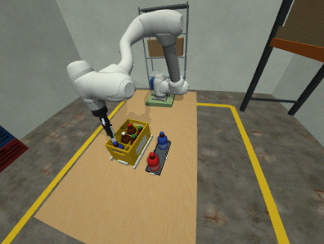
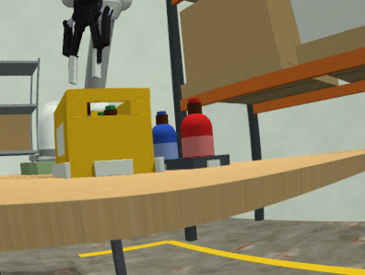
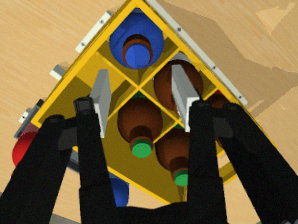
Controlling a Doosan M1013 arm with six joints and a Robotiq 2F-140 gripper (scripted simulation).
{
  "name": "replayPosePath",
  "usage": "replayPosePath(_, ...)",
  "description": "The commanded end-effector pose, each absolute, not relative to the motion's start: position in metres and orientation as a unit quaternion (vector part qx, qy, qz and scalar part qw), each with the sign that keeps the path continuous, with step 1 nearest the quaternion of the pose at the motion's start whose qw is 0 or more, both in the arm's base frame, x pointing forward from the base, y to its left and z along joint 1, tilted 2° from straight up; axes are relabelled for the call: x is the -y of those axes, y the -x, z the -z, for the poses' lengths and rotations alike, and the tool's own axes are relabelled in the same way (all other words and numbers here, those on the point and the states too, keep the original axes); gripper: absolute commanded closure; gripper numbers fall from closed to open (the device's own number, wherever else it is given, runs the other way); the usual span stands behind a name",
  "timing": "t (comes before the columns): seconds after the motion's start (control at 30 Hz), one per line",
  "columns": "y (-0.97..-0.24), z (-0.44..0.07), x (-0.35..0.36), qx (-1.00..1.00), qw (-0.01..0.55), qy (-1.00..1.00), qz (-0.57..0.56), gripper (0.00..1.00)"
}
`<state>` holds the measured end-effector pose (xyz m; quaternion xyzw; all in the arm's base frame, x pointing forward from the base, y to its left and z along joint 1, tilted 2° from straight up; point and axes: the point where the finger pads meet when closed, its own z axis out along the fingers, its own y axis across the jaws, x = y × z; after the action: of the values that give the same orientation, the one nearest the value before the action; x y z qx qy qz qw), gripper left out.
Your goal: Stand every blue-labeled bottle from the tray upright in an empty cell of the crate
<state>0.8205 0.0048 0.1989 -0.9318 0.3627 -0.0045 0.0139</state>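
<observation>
The yellow crate (image 1: 119, 156) (image 2: 106, 148) (image 3: 92, 68) stands level. A blue bottle (image 1: 119, 146) (image 3: 136, 42) stands in its corner cell; its label is hidden. Brown bottles with green caps (image 3: 140, 117) (image 3: 175, 154), a white cap and a red cap fill other cells. The cell beside the blue bottle is empty. My gripper (image 1: 112, 140) (image 2: 85, 80) (image 3: 140, 80) is open and empty, above the crate. A second blue bottle (image 1: 163, 142) (image 2: 164, 134) (image 3: 120, 192) stands upright on the dark tray (image 1: 162, 157) (image 2: 221, 160), with a red bottle (image 1: 153, 162) (image 2: 196, 129) (image 3: 23, 147).
Light stop blocks (image 2: 113, 167) sit around the crate's base on the wooden table (image 1: 164, 205) (image 2: 69, 186). The tray lies right beside the crate in the top view. The arm's green base plate (image 1: 159, 102) is at the table's back. Racks stand beyond the table.
</observation>
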Motion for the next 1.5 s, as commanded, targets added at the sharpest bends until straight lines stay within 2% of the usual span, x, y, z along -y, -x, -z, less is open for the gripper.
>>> replayPosePath(0.0,-0.820,-0.207,-0.005,-0.363,0.014,0.932,0.004,0.62)
replayPosePath(0.73,-0.820,-0.220,-0.004,-0.363,0.014,0.932,0.004,0.62)
replayPosePath(0.77,-0.820,-0.220,-0.004,-0.363,0.014,0.932,0.004,1.00)
replayPosePath(1.47,-0.820,-0.220,-0.004,-0.363,0.014,0.932,0.004,1.00)
